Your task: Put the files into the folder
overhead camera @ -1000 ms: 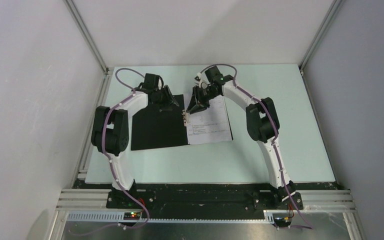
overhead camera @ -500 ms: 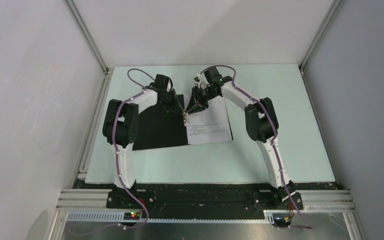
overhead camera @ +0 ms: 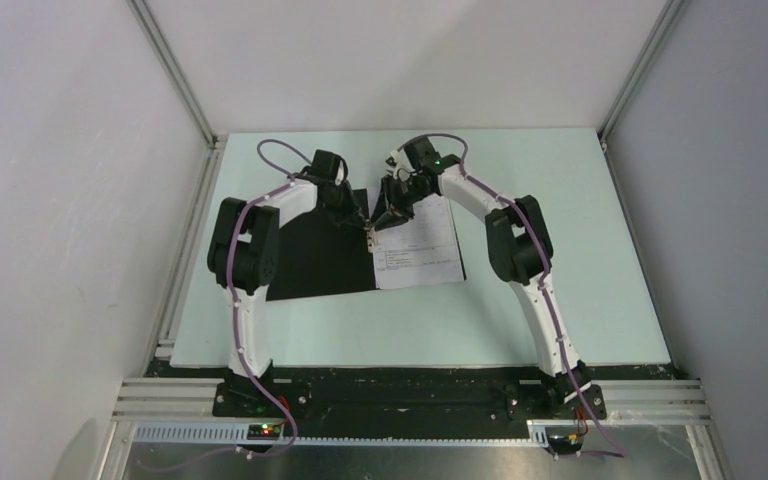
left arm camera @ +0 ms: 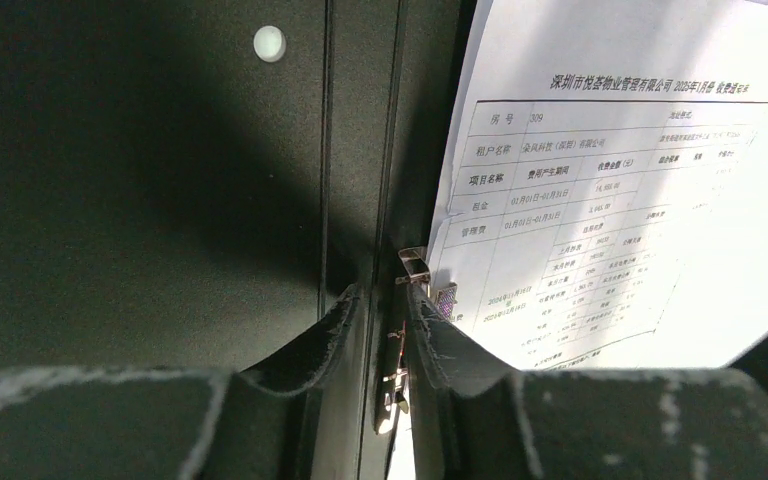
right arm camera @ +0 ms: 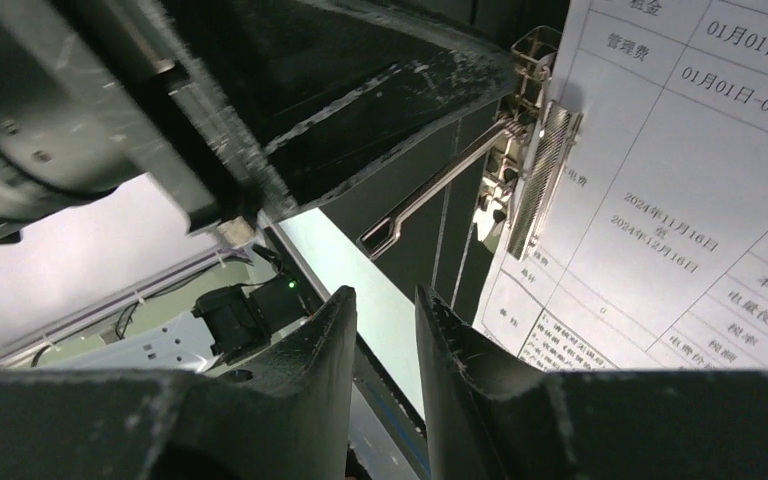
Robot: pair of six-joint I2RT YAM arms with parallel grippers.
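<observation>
My left jaws: narrow, astride the metal clip (left arm camera: 415, 270) of the open folder (overhead camera: 310, 262), grip unclear | my right jaws: slightly parted, empty, beside the files (overhead camera: 418, 245).

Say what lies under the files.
The files lie on the open folder; its black inside shows past their left edge. A clip sits on their left edge. Anything beneath their middle is covered.
</observation>
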